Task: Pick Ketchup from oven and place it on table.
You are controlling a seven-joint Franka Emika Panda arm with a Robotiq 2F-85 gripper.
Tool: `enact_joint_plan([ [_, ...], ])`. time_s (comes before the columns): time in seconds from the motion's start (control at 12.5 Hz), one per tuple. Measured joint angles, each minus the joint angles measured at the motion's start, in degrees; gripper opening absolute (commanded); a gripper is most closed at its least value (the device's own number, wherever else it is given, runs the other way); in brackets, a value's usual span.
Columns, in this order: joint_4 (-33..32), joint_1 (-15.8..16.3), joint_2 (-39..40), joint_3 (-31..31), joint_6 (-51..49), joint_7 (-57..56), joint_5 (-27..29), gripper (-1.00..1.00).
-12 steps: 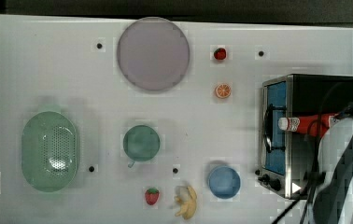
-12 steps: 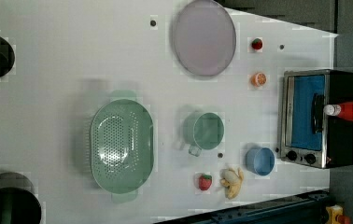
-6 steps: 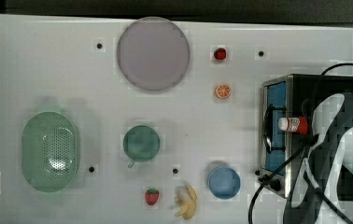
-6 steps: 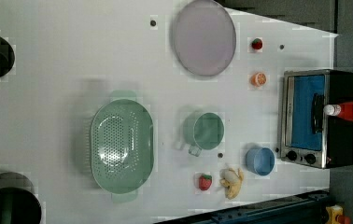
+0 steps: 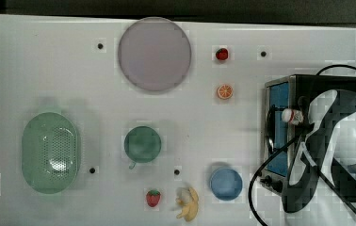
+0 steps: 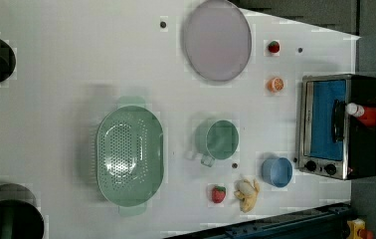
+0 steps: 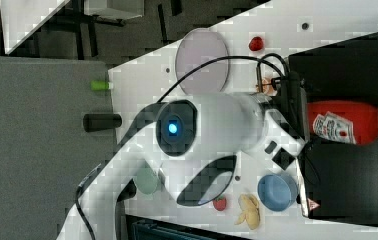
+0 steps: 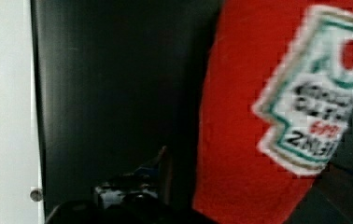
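The Ketchup (image 7: 344, 122), a red bottle with a white-and-red label, lies on its side on the black roof of the oven (image 7: 347, 65). In the top view its white cap (image 5: 289, 115) pokes out from under my arm, above the oven's blue glass door (image 5: 279, 94). My gripper (image 7: 301, 116) hangs over the body of the bottle. In the wrist view the bottle (image 8: 277, 116) is very close, with dark fingers (image 8: 132, 200) standing apart beside it. The gripper is open and holds nothing. The white table (image 5: 49, 70) spreads out to the top view's left of the oven.
On the table lie a purple plate (image 5: 154, 54), a green colander (image 5: 50, 151), a green mug (image 5: 142, 144), a blue bowl (image 5: 225, 183), a strawberry (image 5: 153, 197), a banana (image 5: 188, 202) and an orange slice (image 5: 224, 91). A black cable (image 5: 261, 188) loops past the oven's front.
In the top view my arm has swung further over the oven and now covers most of the bottle. The Ketchup has shifted a little.
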Motion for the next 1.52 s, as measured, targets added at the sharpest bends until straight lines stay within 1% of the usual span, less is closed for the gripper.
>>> enact_joint_plan([
  [0.16, 0.2, -0.7, 0.6, -0.1, 1.5, 0.0, -1.1, 1.0],
  [0.24, 0.0, -0.9, 0.5, -0.4, 2.9, 0.0, -0.5, 0.92],
  [0.32, 0.0, -1.3, 0.5, -0.6, 3.0, 0.0, 0.3, 0.69],
  [0.4, 0.2, -1.9, 0.7, -0.4, 2.5, 0.0, -0.2, 0.44],
  [0.48, 0.5, -2.1, 1.1, -0.6, 2.1, 0.0, -0.7, 0.27],
  [0.96, 1.3, -1.8, 1.3, -1.2, 2.9, 0.0, -0.1, 0.27],
  [1.04, 2.0, -1.7, 1.2, -1.1, 1.4, 0.0, -0.3, 0.27],
  [1.28, 4.3, -2.1, -1.5, -0.4, -9.6, -0.1, -1.9, 0.27],
  [1.36, 6.8, -1.7, -2.0, -1.0, -13.3, -0.2, -3.6, 0.27],
  [1.52, 10.7, -0.1, -4.2, -2.0, -15.9, 0.0, -8.6, 0.27],
])
